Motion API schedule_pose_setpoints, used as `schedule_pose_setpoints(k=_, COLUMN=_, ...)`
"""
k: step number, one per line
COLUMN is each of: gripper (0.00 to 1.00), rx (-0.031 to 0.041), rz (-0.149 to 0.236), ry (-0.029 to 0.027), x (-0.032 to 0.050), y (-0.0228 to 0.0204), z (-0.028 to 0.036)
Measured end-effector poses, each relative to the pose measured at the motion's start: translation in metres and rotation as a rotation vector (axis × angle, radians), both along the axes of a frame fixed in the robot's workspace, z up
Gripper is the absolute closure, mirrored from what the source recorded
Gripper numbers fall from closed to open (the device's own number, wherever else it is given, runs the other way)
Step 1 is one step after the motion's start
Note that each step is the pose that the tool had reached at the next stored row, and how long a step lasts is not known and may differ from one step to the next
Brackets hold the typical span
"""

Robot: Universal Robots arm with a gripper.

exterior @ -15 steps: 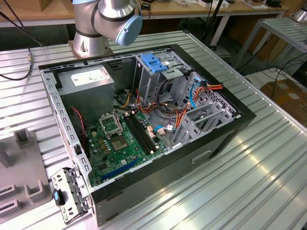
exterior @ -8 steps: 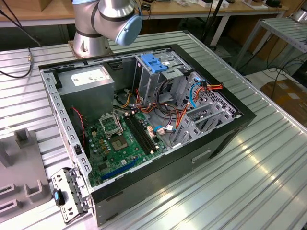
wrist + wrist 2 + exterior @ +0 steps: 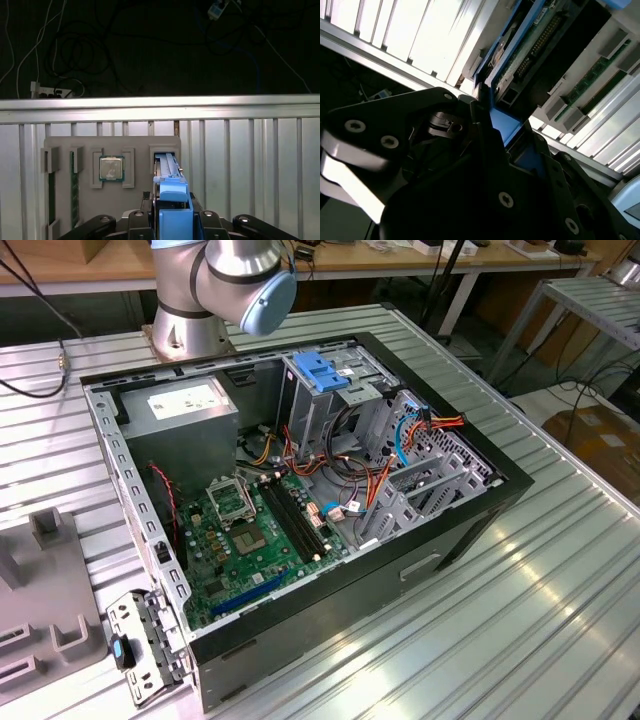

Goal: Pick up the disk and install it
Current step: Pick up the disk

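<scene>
Disk [image 3: 167, 165]: you have it on edge in a slot of the grey tray [image 3: 135, 142], beside the processor chip [image 3: 111, 168].
Gripper [image 3: 173, 220]: fingers [image 3: 152, 220] clamped on the disk.
Tray position: exterior view's left, on the bench [image 3: 560, 570].
Computer case [image 3: 470, 530]: open, to the tray's right in the exterior view.

My ribbed silver aluminium table [image 3: 520, 610], bearing an open black computer case [image 3: 300, 635], a grey slotted tray [image 3: 50, 590] and my arm's base [image 3: 185, 335].

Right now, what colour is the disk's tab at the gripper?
Blue. Best in the first wrist view, where the gripper holds the disk by it.
</scene>
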State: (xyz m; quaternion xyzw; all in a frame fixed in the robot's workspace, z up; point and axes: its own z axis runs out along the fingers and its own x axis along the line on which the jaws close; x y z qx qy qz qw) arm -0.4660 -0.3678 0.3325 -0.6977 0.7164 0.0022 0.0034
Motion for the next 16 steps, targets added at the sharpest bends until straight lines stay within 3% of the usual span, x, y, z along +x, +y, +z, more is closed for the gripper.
schedule_pose_setpoints(k=5, gripper=0.63, rx=0.0000, rz=0.000, ry=0.0001, x=0.0000, y=0.0000, z=0.0080)
schedule_pose_setpoints(k=16, gripper=0.63, rx=0.0003, rz=0.000, ry=-0.0002, x=0.0000, y=0.0000, z=0.0105)
